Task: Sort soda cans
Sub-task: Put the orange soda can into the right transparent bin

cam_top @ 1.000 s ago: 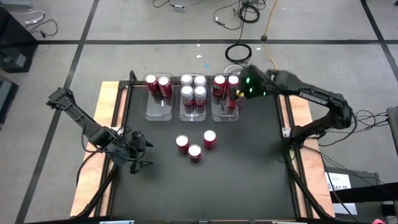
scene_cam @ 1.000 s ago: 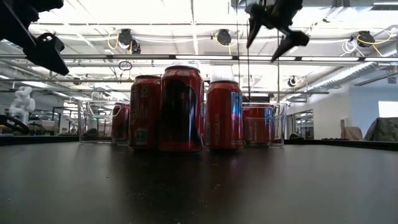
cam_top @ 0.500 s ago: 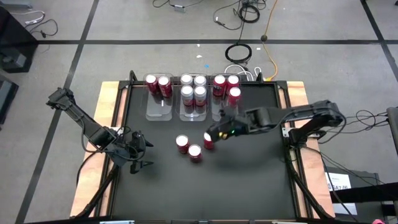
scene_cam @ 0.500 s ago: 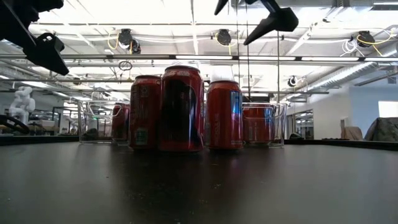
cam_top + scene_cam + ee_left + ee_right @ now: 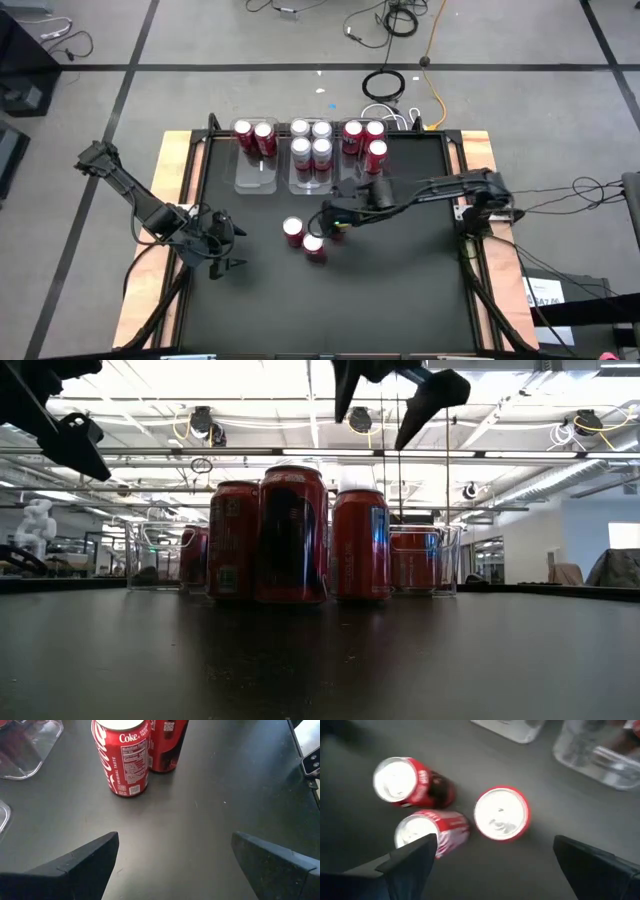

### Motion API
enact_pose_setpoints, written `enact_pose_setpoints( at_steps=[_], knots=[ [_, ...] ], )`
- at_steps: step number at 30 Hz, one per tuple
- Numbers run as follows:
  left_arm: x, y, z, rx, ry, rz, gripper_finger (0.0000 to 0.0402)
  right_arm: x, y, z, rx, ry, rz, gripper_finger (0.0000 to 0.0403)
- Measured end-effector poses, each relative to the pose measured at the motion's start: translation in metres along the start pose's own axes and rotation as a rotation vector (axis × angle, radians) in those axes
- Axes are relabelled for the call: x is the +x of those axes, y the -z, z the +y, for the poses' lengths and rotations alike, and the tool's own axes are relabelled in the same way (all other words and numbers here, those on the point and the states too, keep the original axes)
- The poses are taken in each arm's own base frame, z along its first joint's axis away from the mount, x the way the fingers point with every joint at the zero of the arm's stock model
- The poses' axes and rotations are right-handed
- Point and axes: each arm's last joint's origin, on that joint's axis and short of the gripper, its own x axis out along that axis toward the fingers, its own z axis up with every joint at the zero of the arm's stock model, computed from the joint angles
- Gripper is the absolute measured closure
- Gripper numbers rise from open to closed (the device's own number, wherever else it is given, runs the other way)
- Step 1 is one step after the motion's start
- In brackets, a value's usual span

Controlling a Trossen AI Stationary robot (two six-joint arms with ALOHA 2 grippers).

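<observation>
Soda cans (image 5: 303, 236), frame centre: three loose; right gripper (image 5: 330, 222) newly arrived overhead from bins, open wide, empty—pickup pending.

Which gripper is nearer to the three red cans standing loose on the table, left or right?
Right. The right gripper hangs open just above the three loose red cans; the left gripper, also open, waits off to their left side.

Right pincer (image 5: 328, 222) hangs open mid-table on a long-stretched arm; left pincer (image 5: 228, 252) waits open near the table's left side
</observation>
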Motion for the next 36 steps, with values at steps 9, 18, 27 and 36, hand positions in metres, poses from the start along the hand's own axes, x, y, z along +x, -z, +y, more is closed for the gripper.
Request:
enact_pose_setpoints(
  at_steps=[9, 18, 27, 36],
  knots=[
    [0.0, 0.0, 0.0, 0.0, 0.0, 0.0, 0.0006, 0.046, -0.011, 0.011, -0.101, 0.146, 0.148, 0.0012],
    [0.0, 0.0, 0.0, 0.0, 0.0, 0.0, 0.0006, 0.079, -0.026, 0.008, -0.142, 0.178, 0.198, 0.0012],
    [0.0, 0.0, 0.0, 0.001, 0.001, 0.003, 0.0006, 0.11, -0.035, -0.004, -0.103, 0.148, 0.263, 0.0012],
    [0.0, 0.0, 0.0, 0.001, 0.002, 0.004, 0.0006, 0.124, -0.029, -0.011, -0.087, 0.143, 0.314, 0.0012]
  ],
)
